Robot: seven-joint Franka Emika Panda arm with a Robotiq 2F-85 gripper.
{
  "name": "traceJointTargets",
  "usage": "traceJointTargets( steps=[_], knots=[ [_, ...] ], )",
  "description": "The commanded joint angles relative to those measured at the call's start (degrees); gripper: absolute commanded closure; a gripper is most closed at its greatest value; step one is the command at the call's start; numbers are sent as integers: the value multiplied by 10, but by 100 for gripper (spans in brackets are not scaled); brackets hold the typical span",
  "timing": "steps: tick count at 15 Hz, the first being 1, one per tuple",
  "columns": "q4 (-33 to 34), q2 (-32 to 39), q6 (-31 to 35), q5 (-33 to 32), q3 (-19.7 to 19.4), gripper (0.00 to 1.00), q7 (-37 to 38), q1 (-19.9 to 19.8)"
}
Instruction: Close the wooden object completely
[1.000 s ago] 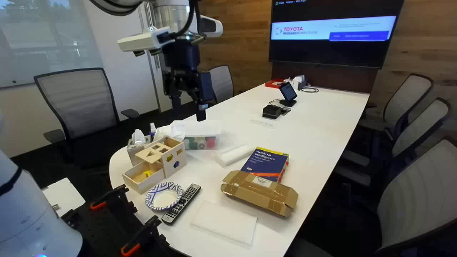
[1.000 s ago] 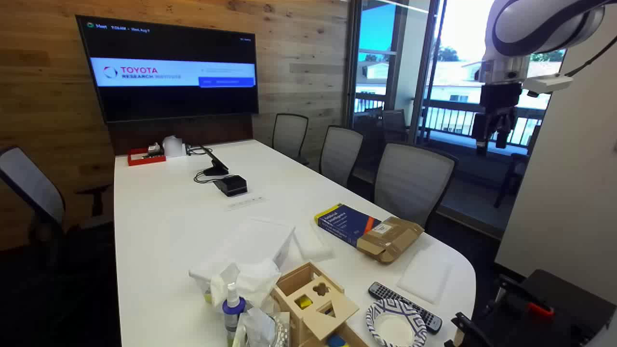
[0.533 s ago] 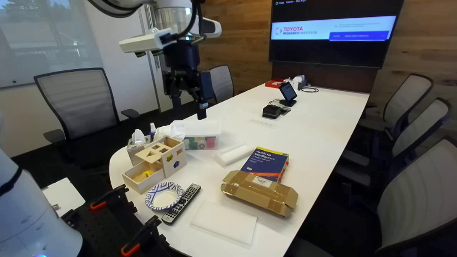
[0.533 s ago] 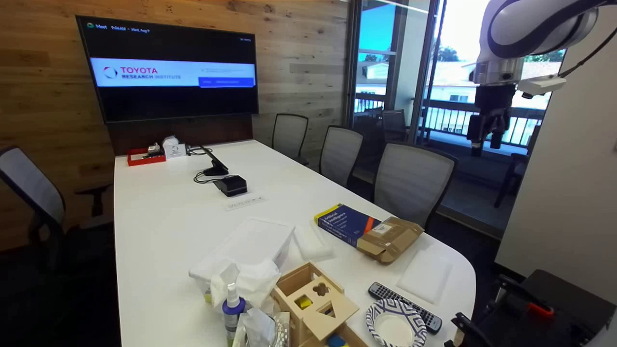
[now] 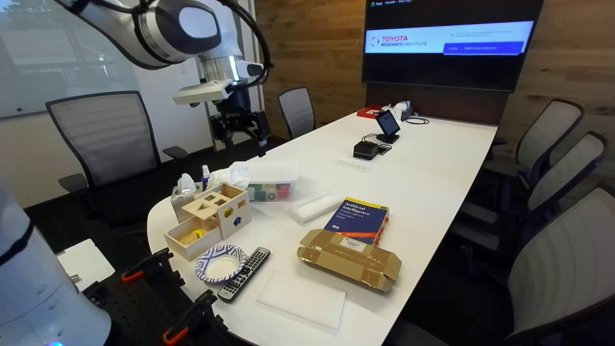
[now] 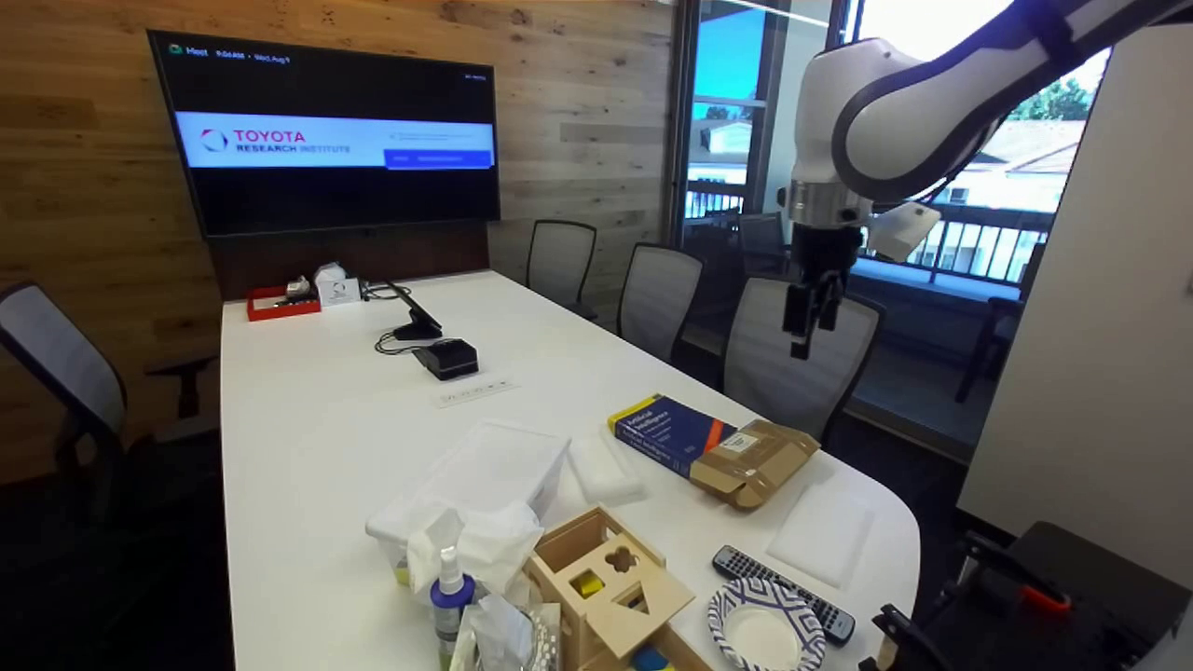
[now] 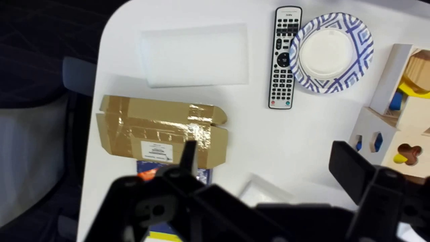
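Gripper (image 7: 264,152) has shifted, jaws parted — pale wooden box (image 5: 227,226) gapes, holed lid (image 6: 619,587) jutting.

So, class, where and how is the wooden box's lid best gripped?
Probably the overhanging edge of the lid, coming level from the tray side with jaws above and below: it's thin and juts past the wooden box, over that lower tray.

Premises: office, conference-room type.
Observed: long white round-ended table (image 5: 423,163) flanked by grey mesh-backed, dark-framed chairs (image 5: 103,134); wide black screen (image 6: 326,200) reading "TOYOTA RESEARCH INSTITUTE"; small black tilted tabletop display (image 5: 387,123).
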Motion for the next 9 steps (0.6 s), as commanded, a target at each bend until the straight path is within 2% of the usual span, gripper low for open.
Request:
traceJointTargets(
  steps=[1, 6, 9],
  knots=[
    [14, 85, 59, 14, 39, 0, 21, 36],
    [4, 183, 149, 50, 82, 0, 60, 76],
    [5, 244, 198, 64, 103, 0, 118, 99]
  ],
)
